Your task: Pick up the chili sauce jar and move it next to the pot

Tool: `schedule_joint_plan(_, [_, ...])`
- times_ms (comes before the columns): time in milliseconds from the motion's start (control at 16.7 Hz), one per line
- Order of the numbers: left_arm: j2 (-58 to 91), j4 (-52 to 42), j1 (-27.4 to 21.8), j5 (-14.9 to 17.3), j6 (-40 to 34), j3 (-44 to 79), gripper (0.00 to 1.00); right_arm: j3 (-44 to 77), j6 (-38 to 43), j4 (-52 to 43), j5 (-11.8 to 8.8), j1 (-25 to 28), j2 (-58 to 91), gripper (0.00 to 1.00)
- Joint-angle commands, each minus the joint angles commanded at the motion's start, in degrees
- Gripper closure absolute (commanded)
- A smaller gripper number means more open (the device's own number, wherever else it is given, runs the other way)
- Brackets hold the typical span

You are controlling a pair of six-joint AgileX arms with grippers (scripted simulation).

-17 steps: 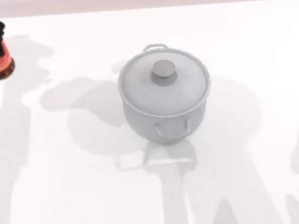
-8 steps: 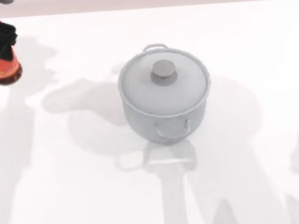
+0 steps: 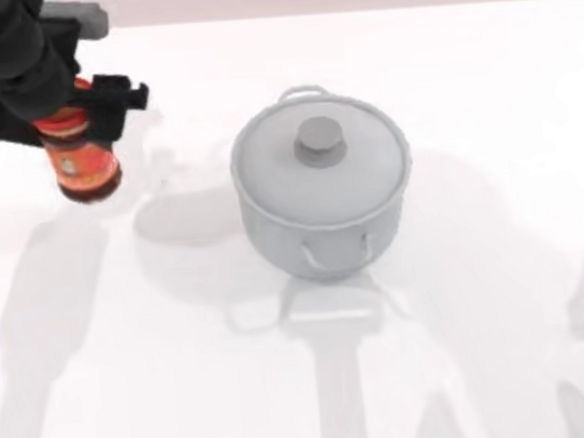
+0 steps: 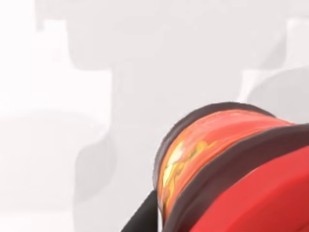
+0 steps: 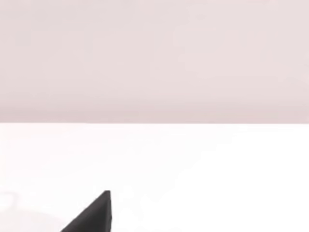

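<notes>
The jar is gripped at its lid by the left tool, held above the bench, left of the pot.

You have one chili sauce jar at the upper left of the top view, and one pot near the centre. The pot carries one domed lid, one round knob, and two loop handles, one at its upper edge and one at its lower. You can count one hand in the top view, the left, at the jar. All of it shares one tabletop.
</notes>
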Motion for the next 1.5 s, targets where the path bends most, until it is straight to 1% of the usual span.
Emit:
schedule_joint_plan(120, [-2.01, 3.0, -3.07, -2.13, -7.43, -4.49, 1.0, 0.0, 0.0, 0.0, 0.0, 0.0, 0.0, 0.0])
schedule_joint_plan(240, [-3.74, 5.48, -5.54, -3.85, -13.05, -8.22, 1.0, 0.0, 0.0, 0.0, 0.0, 0.0, 0.0, 0.0])
schedule_joint_plan(420, [-5.11, 7.44, -7.46, -5.21, -16.96, -11.15, 1.0, 0.0, 0.0, 0.0, 0.0, 0.0, 0.0, 0.0])
schedule_joint_plan(720, [-4.77, 7.57, -7.21, -5.16, -16.96, -11.25, 1.0, 0.0, 0.0, 0.0, 0.0, 0.0, 0.0, 0.0])
schedule_joint_plan(1140, [-0.33, 16.84, -7.02, -5.05, -16.53, -15.69, 1.0, 0.0, 0.0, 0.0, 0.0, 0.0, 0.0, 0.0])
schedule_joint_plan(1380, [-0.14, 17.17, -7.01, -5.06, -16.52, -15.86, 1.0, 0.0, 0.0, 0.0, 0.0, 0.0, 0.0, 0.0])
schedule_joint_plan(1500, [-0.14, 17.17, -7.01, -5.06, -16.52, -15.86, 0.85, 0.0, 0.0, 0.0, 0.0, 0.0, 0.0, 0.0])
